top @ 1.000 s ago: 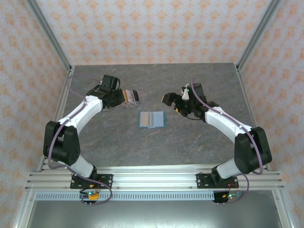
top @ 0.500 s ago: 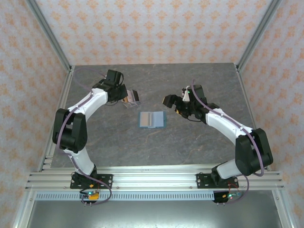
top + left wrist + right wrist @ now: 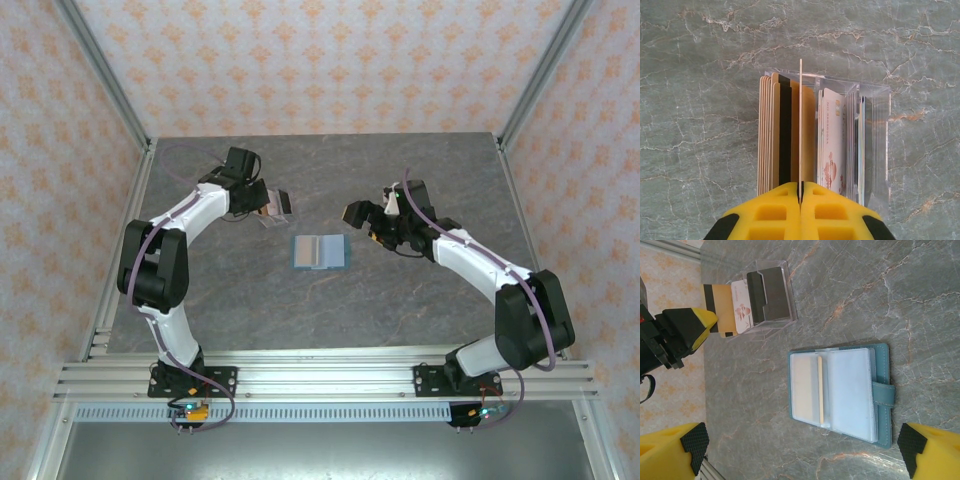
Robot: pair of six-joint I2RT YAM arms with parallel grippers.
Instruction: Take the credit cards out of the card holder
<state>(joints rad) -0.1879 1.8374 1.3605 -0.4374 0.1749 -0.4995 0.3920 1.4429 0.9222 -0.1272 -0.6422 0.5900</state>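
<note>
Several cards [image 3: 774, 135] fill clear box [image 3: 881, 140]; left gripper [image 3: 800, 192] pinches thin card [image 3: 800, 125] among them; right gripper [image 3: 801, 442] spread; print illegible.

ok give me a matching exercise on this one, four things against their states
Things:
1. blue-grey bifold wallet
2. clear plastic box
3. yellow left gripper
4. yellow right gripper

States:
A. jaws wide open
B. shut on a thin pale card seen edge-on
C. lying open flat on the grey marbled table
D. holds cards stood on edge

Pairs: 1-C, 2-D, 3-B, 4-A
</note>
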